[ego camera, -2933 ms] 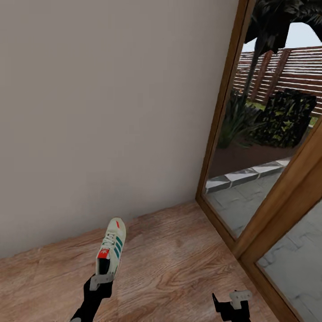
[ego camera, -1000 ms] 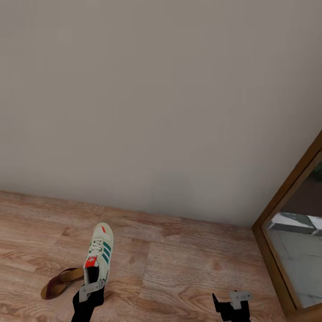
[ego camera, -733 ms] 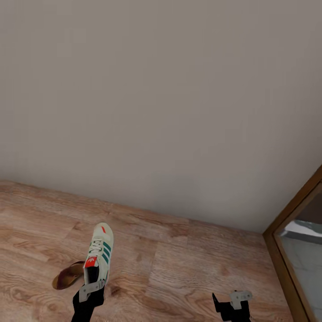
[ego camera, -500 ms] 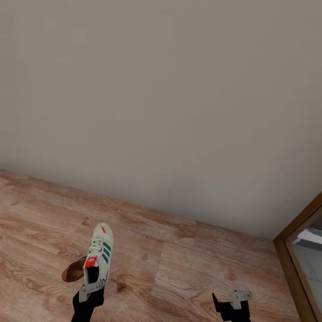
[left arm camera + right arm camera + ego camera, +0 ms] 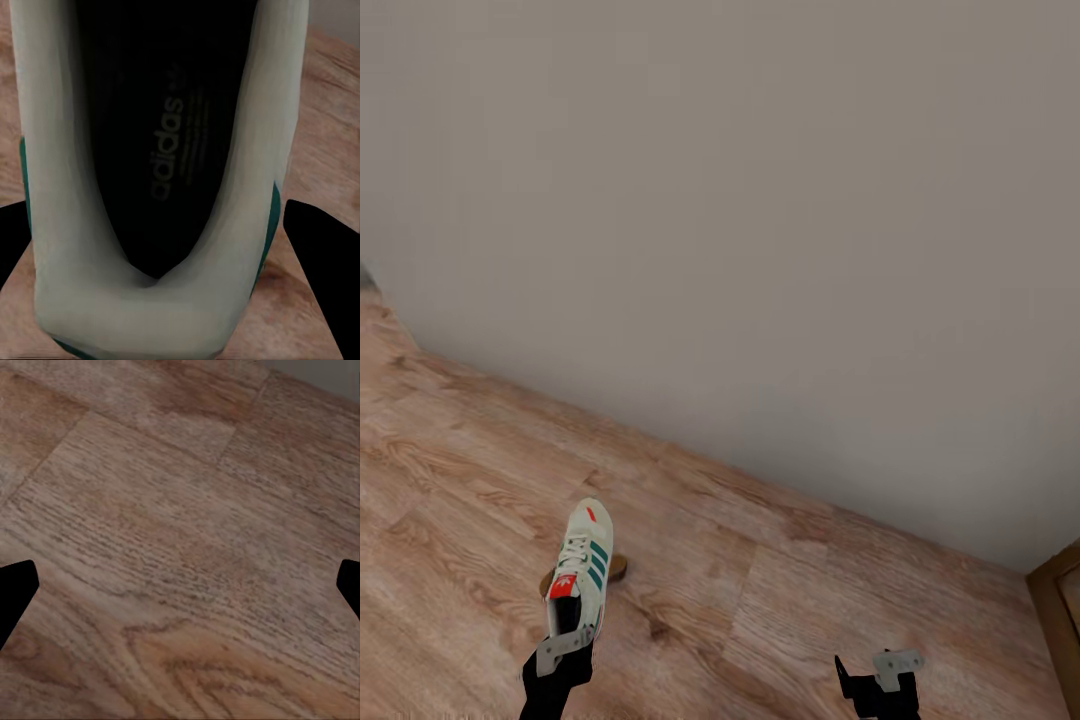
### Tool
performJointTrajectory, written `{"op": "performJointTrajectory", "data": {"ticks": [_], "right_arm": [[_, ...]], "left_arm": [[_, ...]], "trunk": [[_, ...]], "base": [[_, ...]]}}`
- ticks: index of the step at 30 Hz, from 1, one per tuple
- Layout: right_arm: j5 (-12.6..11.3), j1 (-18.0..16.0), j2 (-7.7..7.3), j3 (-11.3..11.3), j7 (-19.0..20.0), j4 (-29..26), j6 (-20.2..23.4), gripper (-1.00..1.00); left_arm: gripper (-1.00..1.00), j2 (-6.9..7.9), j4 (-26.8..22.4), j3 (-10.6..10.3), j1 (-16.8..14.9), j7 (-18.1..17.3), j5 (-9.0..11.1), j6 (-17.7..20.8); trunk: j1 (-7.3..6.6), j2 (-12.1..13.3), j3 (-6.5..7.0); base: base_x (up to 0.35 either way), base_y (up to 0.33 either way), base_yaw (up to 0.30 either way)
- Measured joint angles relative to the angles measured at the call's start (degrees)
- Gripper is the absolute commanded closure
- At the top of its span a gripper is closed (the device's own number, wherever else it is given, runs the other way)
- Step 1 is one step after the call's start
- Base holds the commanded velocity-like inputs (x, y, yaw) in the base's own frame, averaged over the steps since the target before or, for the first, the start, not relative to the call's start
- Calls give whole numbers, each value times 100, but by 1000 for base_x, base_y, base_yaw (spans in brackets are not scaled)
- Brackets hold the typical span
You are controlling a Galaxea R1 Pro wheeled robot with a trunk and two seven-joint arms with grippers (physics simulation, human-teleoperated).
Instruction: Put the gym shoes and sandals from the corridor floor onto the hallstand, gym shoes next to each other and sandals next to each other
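Observation:
My left gripper (image 5: 565, 640) is shut on the heel of a white gym shoe (image 5: 582, 574) with green stripes and a red tongue patch, held above the corridor floor (image 5: 780, 610) with its toe pointing away. In the left wrist view the gym shoe (image 5: 161, 165) shows its dark insole between the two black fingers (image 5: 319, 247). A brown sandal (image 5: 615, 570) lies on the floor, mostly hidden behind the shoe. My right gripper (image 5: 880, 675) is open and holds nothing, hanging over bare planks (image 5: 180, 540). The hallstand is out of view.
A plain grey-beige wall (image 5: 740, 220) runs across the view, meeting the floor on a diagonal. A wooden door frame (image 5: 1060, 610) edges in at the lower right. A small dark bit of the farther wall shows at the far left edge.
The camera has turned left: the glass door has slid out to the right and more floor shows at left. The sandal has slipped behind the held shoe. Both grippers keep their places.

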Motion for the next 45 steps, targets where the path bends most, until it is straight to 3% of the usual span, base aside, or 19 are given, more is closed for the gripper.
{"op": "performJointTrajectory", "data": {"ticks": [45], "right_arm": [[7, -1, 1, 0, -11, 4, 0, -100]], "left_arm": [[100, -55, 12, -12, 1, 0, 11, -9]], "trunk": [[0, 0, 0]], "base": [[0, 0, 278]]}}
